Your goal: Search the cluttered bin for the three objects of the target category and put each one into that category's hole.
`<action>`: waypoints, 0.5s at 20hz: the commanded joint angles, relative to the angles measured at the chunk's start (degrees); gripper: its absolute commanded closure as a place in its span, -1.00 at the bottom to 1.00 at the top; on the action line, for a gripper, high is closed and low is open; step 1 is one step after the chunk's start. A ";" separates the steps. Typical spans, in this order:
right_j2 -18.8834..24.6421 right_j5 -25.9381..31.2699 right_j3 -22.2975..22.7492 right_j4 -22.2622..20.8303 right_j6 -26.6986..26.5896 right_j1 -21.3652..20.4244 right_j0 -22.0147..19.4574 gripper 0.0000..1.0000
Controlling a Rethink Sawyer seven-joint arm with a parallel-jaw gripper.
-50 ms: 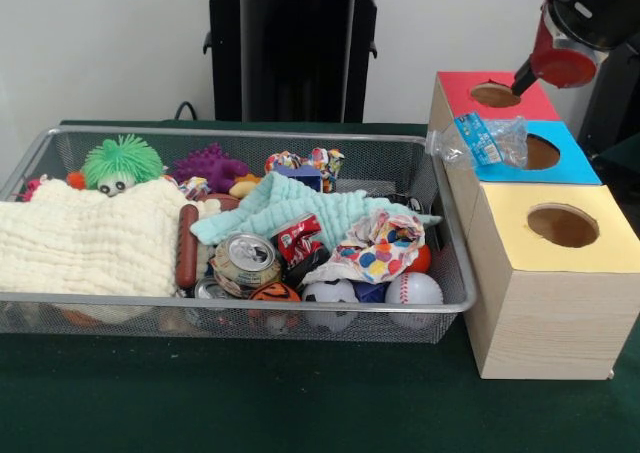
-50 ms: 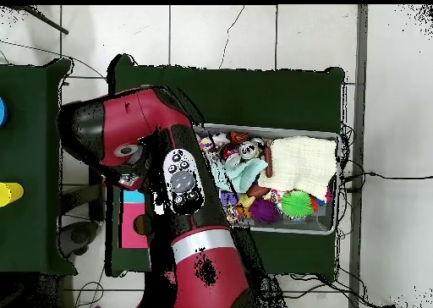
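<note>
Green table point(image 1: 300, 403), arm point(image 2: 182, 203) bent over red-topped box point(image 1: 470, 78), off bin point(image 1: 250, 303).

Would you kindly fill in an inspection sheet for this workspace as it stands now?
Surface: green table, bare in front of the bin.
Job's things: wire bin full; wooden box with red, blue and yellow holes; crushed plastic bottle lying on the box between the red and blue tops.
Clutter: cream cloth, mint cloth, green fuzzy toy, can, hot dog, baseball, soccer ball.
Hand: arm above the red hole; fingers visible.
Cables: black cable behind the bin.
Surroundings: white wall, tiled floor.
</note>
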 commanded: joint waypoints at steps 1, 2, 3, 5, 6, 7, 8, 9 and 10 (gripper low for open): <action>-3.07 -1.72 -2.53 -4.21 11.74 0.97 0.14 1.00; -3.27 -2.08 -2.37 -4.34 11.33 0.82 -0.01 1.00; -3.31 -2.29 -2.44 -4.36 10.93 0.90 -0.20 1.00; -3.29 -2.25 -3.00 -4.61 9.84 1.33 -0.54 1.00; -3.24 -2.05 -3.52 -4.94 9.09 1.71 -0.72 1.00; -3.15 -1.83 -4.19 -5.21 8.47 2.17 -0.93 1.00; -3.13 -1.39 -4.90 -5.78 7.50 2.55 -1.08 1.00; -2.98 -1.07 -5.53 -5.99 6.68 2.96 -1.30 1.00; -2.88 -0.49 -6.09 -6.24 5.85 3.31 -1.46 1.00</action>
